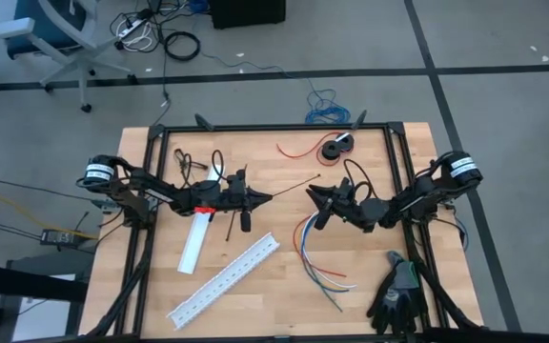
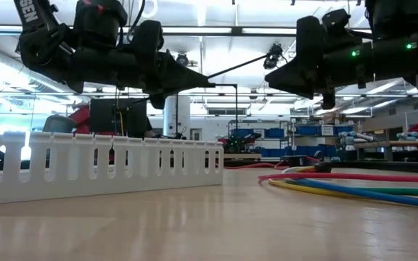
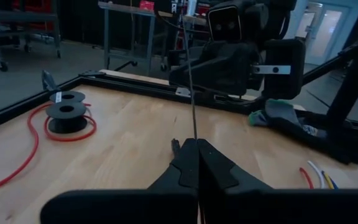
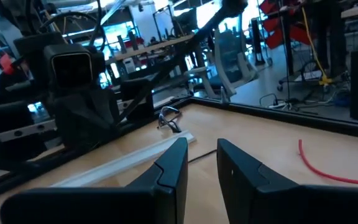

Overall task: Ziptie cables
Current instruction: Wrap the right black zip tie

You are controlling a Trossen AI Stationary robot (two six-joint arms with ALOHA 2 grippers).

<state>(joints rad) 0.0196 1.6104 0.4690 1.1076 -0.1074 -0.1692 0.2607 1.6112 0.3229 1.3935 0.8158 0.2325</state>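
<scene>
Your left gripper [image 1: 267, 197] clamped on zip tie [image 1: 295, 185], aimed rightward for handoff; right gripper [image 1: 310, 192] fingers apart, empty, facing it; cables [image 1: 315, 257] untouched below.

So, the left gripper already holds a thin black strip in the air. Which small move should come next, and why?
Probably the right gripper should ease toward the strip's free end. The left gripper is shut on the black strip, which points across the gap at the right gripper, and that one hangs open facing it above the table. The cables lie loose below, not yet tied.
</scene>
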